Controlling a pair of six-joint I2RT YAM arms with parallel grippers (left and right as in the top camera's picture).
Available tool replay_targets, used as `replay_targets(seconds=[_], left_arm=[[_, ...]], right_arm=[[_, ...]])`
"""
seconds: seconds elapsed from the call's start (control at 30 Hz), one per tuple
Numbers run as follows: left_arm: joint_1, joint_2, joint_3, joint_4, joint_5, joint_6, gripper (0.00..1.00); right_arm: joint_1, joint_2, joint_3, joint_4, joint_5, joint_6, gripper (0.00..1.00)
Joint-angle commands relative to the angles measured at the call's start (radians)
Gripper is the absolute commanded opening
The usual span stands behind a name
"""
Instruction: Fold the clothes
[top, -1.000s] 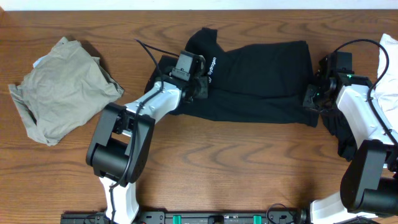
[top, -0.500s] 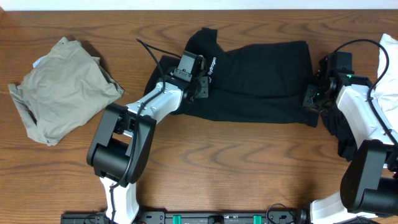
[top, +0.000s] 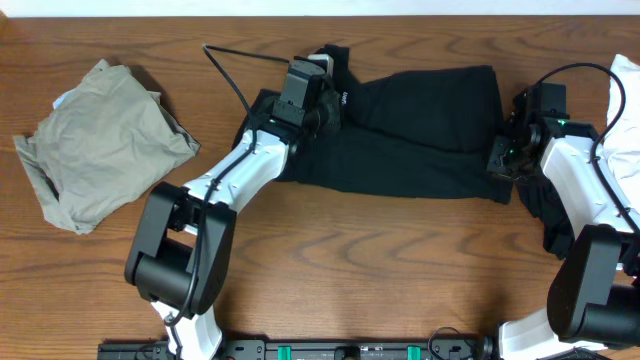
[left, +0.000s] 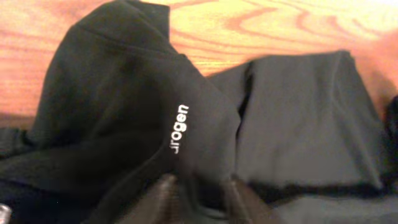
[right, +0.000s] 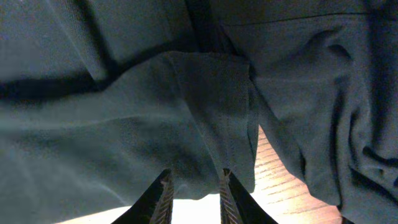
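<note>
Left jaws hovering above black garment (top: 420, 130), right jaws part open above its edge

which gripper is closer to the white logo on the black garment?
Left. The left gripper sits right beside the white logo; the right gripper is at the black garment's opposite end, far from it.

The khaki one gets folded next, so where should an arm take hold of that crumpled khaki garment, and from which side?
Probably the corner pointing toward the black garment. The khaki garment lies in a crumpled heap, but that corner sticks out thin and flat on the table, easy for fingers to pinch. Come down from above on that side with the left gripper, the nearer arm.
</note>
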Motion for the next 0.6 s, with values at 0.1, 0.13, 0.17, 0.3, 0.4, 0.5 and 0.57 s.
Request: replay_targets(seconds=[0.1,0.13,0.17,0.3,0.4,0.5,0.57], left_arm=[[0.005,0.011,0.010,-0.104,-0.010,0.025,0.50],[0.007,0.011,0.010,-0.134,-0.010,0.039,0.51],[0.009,0.011,0.010,-0.165,-0.010,0.051,0.51],[0.023,0.011,0.010,-0.335,-0.082,0.072,0.50],[0.042,0.011,0.004,-0.400,-0.179,0.071,0.48],[0.070,0.012,-0.007,-0.386,-0.180,0.067,0.48],[0.084,0.021,-0.013,-0.356,-0.162,0.068,0.48]], right_arm=[[0.003,0.002,0.000,0.003,0.000,-0.006,0.24],[0.003,0.002,0.000,0.002,0.000,-0.006,0.24],[0.003,0.002,0.000,0.002,0.000,-0.006,0.24],[0.003,0.001,0.000,0.001,0.000,-0.006,0.24],[0.003,0.002,0.000,0.002,0.000,-0.006,0.24],[0.003,0.002,0.000,0.000,0.000,-0.006,0.24],[0.003,0.002,0.000,-0.003,0.000,-0.006,0.24]])
